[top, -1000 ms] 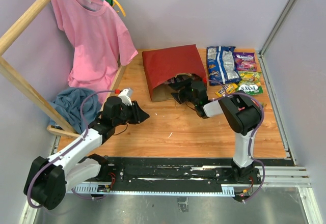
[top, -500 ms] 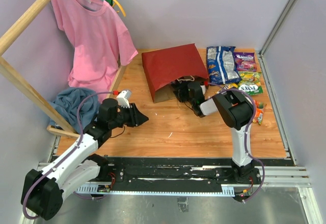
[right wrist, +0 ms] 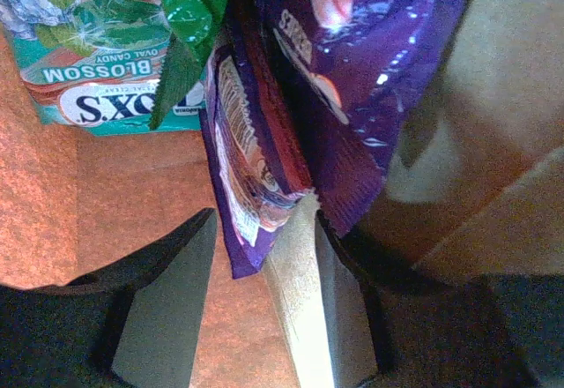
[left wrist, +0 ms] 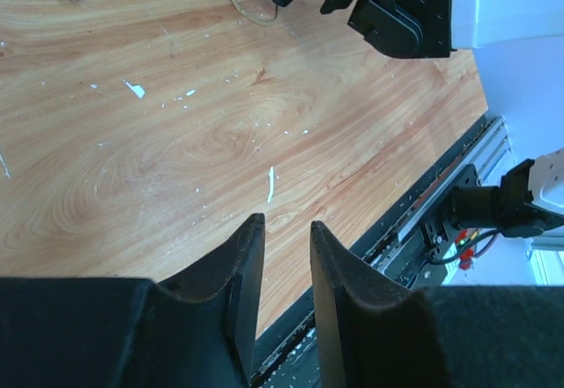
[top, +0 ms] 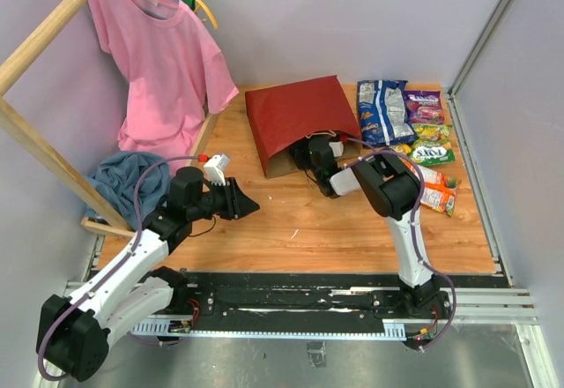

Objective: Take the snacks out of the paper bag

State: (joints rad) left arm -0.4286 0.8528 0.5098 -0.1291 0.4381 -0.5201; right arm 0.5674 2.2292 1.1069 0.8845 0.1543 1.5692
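The red paper bag lies on its side, mouth toward me. My right gripper is in its mouth. In the right wrist view it is open, with the lower edge of a small purple packet between the jaws. A bigger purple bag, a green packet and a teal candy bag lie just beyond. On the table to the right lie a blue-white cookie bag, a purple bag, a green bag and an orange packet. My left gripper hovers open and empty over bare wood.
A pink shirt hangs on a wooden rack at the back left, with a blue cloth heap below it. The bag's twisted handle trails on the wood. Grey walls close in the table, and a black rail runs along the near edge.
My right arm has swung left and pushed its gripper deeper into the bag's mouth, uncovering the orange packet on the right. My left arm has pulled back slightly.
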